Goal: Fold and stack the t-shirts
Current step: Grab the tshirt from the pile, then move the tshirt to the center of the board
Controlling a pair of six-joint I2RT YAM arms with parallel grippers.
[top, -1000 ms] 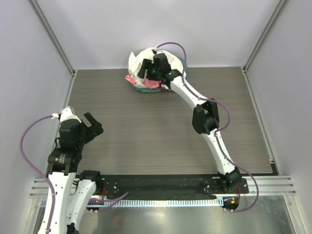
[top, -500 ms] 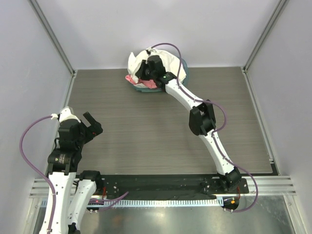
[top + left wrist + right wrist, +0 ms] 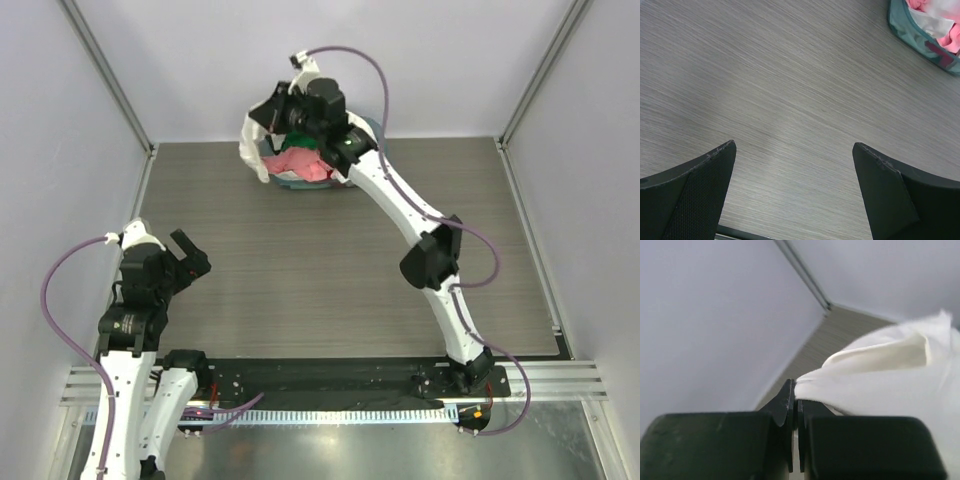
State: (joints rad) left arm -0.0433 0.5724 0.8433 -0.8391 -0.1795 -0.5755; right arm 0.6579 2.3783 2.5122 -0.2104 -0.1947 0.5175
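Note:
A white t-shirt (image 3: 252,140) hangs lifted above the basket (image 3: 303,185) at the back of the table, pinched by its edge in my right gripper (image 3: 283,112). In the right wrist view the jaws (image 3: 795,394) are shut on a fold of the white t-shirt (image 3: 880,375). A pink t-shirt (image 3: 300,163) and a bit of green cloth (image 3: 306,144) lie uncovered in the basket. My left gripper (image 3: 190,255) hovers open over bare table at the near left, far from the shirts; its wrist view shows the gripper (image 3: 794,145) with nothing between the fingers.
The blue-grey basket (image 3: 900,22) sits against the back wall, with pink cloth (image 3: 951,36) showing inside. Grey walls close in the table on three sides. Wood-grain tabletop (image 3: 300,270) spreads between both arms.
My right gripper closed on the white t-shirt in the basket and rose toward the back left, pulling the shirt up and uncovering the pink and green cloth. The left arm stayed still.

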